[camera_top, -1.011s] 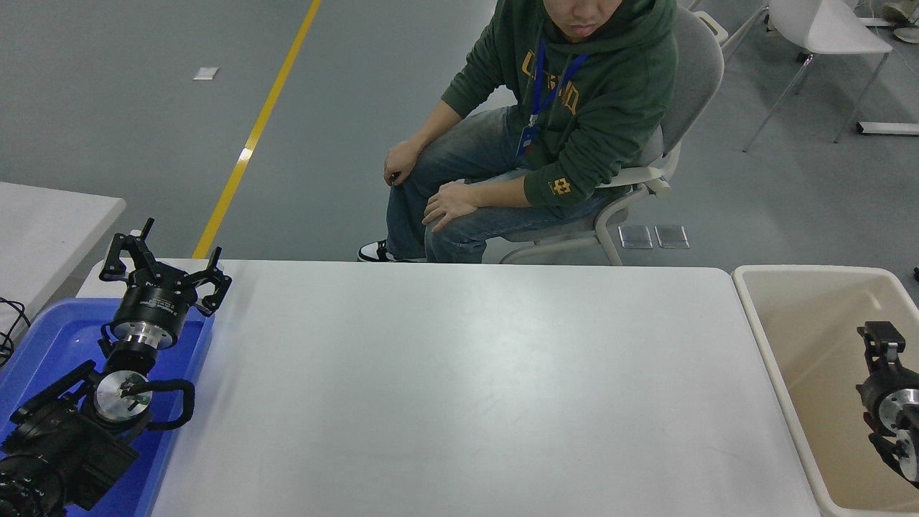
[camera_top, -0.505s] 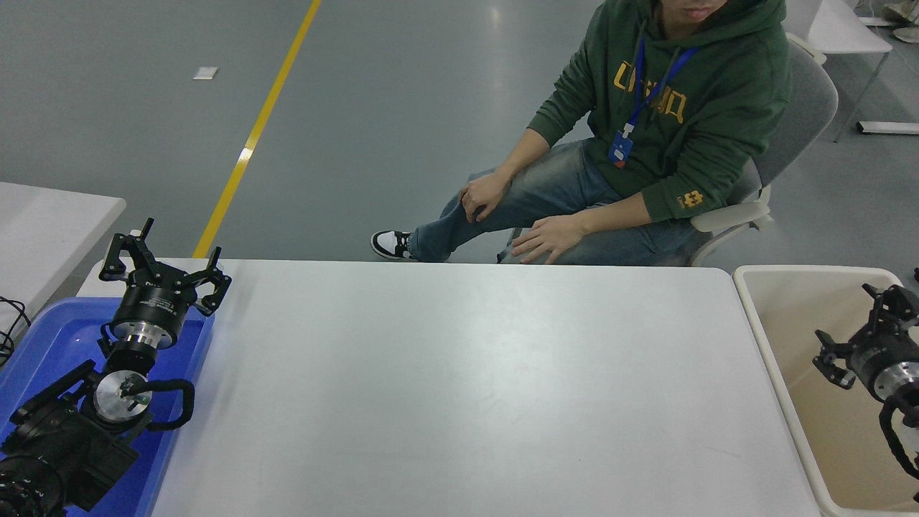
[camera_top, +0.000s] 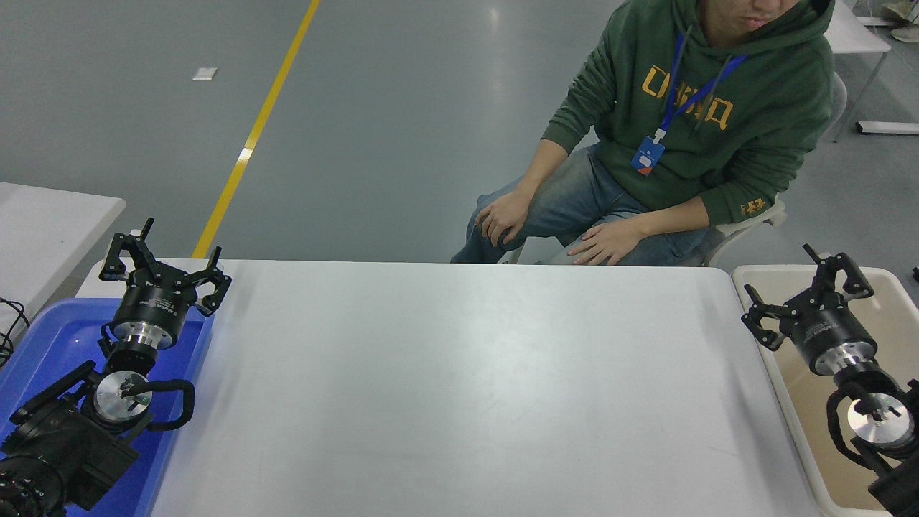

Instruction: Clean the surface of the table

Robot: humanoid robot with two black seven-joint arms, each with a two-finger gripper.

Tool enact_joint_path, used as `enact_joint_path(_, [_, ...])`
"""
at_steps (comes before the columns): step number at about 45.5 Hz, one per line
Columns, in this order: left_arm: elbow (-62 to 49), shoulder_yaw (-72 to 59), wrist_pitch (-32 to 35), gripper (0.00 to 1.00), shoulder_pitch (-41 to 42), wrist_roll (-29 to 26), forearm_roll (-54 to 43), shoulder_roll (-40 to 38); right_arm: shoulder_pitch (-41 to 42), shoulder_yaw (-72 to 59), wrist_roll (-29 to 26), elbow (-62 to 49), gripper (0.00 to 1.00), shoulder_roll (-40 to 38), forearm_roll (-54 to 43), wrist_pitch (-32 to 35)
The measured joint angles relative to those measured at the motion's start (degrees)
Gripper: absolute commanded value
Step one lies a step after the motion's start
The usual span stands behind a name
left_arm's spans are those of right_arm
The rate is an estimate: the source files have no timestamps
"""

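right pincer (camera_top: 808, 296): risen out of beige bin (camera_top: 894, 301) at 3 o'clock, spread, empty | left pincer (camera_top: 164, 266): parked 9 o'clock over blue tray (camera_top: 43, 337), spread | tabletop (camera_top: 459, 388): centre, bare | judged: clearing finished

A: White table surface (camera_top: 459, 388), plain and matte. Blue tray (camera_top: 43, 337), beige bin (camera_top: 897, 316).

B: Both grippers black, left gripper (camera_top: 165, 267) and right gripper (camera_top: 808, 294). Person's hoodie (camera_top: 718, 108) dark green with yellow lettering, lanyard (camera_top: 689, 93) blue, floor stripe (camera_top: 251, 136) yellow.
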Motion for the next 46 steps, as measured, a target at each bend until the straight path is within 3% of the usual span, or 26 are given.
enact_joint_path(17, [0.0,0.0,0.0,1.0,0.0,0.0,0.0,0.0,0.0,-2.1,6.1,1.3,1.0,3.0,-7.3,-2.6])
enact_joint_path(46, [0.0,0.0,0.0,1.0,0.0,0.0,0.0,0.0,0.0,-6.2,6.8,11.1,1.0,3.0,-13.1,-17.8])
